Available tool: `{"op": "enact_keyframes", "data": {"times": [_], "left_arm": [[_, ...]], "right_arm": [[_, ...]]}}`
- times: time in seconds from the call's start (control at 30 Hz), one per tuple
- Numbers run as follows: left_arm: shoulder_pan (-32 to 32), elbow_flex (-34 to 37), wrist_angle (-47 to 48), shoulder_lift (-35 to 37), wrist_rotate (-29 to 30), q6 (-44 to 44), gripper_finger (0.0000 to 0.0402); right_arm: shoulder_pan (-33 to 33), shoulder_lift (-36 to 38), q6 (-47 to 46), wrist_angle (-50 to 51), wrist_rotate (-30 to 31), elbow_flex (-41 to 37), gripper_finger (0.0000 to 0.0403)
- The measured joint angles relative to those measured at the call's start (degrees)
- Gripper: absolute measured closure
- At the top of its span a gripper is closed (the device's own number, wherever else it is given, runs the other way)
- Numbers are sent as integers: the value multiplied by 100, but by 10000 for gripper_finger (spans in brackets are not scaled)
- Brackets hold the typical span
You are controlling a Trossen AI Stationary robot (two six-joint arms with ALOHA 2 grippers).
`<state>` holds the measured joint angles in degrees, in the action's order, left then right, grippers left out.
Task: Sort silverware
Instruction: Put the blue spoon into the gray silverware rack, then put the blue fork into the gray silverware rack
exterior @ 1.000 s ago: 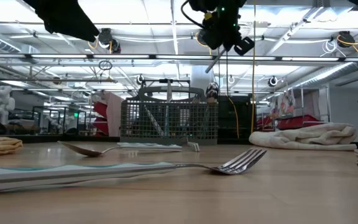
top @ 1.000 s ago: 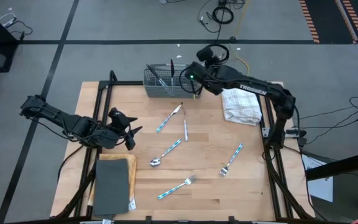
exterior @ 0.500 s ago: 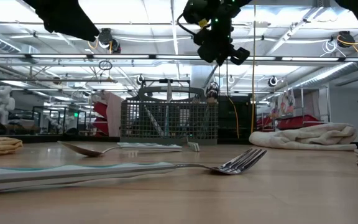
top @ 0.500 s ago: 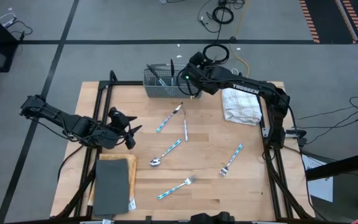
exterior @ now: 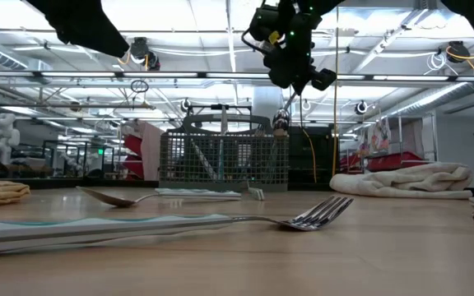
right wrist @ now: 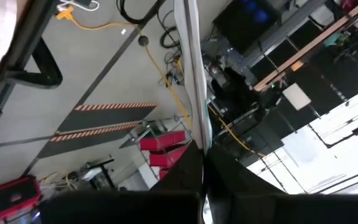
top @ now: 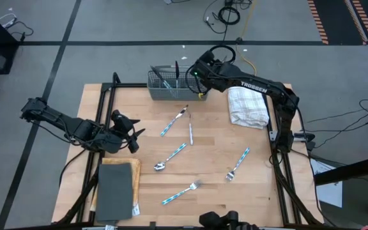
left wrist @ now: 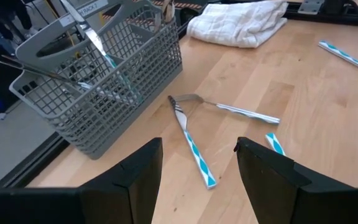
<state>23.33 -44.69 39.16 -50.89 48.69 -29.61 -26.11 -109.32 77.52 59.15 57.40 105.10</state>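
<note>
Silverware (top: 175, 153) lay scattered across the wooden table (top: 209, 166) — more pieces stood in the grey basket (top: 167, 84). Above its right end, the right gripper (exterior: 296, 78) was clamped on one spoon (exterior: 281, 120) hanging down. The left gripper (top: 133, 135) — jaws apart — hovered near the table's left edge.

Our right gripper (top: 197, 72) is raised at the table's far edge, arm reaching in from the right, fingers pressed together. Our left gripper (top: 135, 136) waits raised near the left edge, fingers spread apart.
</note>
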Motion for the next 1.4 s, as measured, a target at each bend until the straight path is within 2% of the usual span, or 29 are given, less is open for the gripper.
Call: {"op": "enact_keyframes", "data": {"times": [0.2, 0.53, 0.63, 0.77, 1.1, 1.23, 1.4], "left_arm": [[0, 0, 57, 0, -1, -1, 189], [-2, 0, 84, 2, -9, -2, 189], [0, 0, 85, 2, -23, -3, 189], [-2, 0, 85, 2, -29, -1, 189], [0, 0, 85, 2, -42, 1, 189], [0, 0, 87, 2, -42, 3, 189], [-1, 0, 91, 0, -42, 7, 189]], "right_arm": [[-15, -43, 126, -16, -245, 0, 403], [-4, -304, 218, -50, -245, 2, 403], [-4, -328, 112, -54, -443, 2, 399], [-4, -297, -50, -65, -503, 2, 371], [3, -280, -329, -352, -363, 2, 269], [43, -158, -470, -470, -104, 2, 249], [177, 42, -512, -509, -89, 2, 241]]}}
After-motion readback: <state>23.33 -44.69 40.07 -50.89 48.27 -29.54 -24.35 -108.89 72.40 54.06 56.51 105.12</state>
